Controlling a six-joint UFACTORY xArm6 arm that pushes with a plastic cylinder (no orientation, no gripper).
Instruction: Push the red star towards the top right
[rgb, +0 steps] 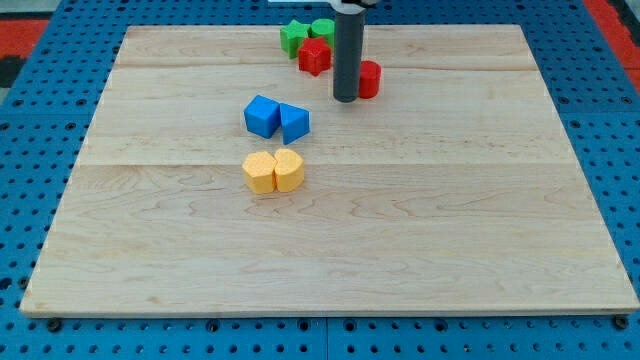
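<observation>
Red star (314, 56): small solid red block with a pointed, star-like outline, lying flat on the wooden board (400, 220). Position: near the view's top edge, a little left of the board's middle line. Its top faces are evenly red; edges are somewhat blurred, so the exact number of points cannot be made out. Its right-hand side is just beside, possibly partly hidden behind, the dark rod.

A lab-style test bench: a pale wooden board (400, 250) lies on a blue pegboard (620, 120) dotted with regular holes, carrying small coloured blocks.
</observation>
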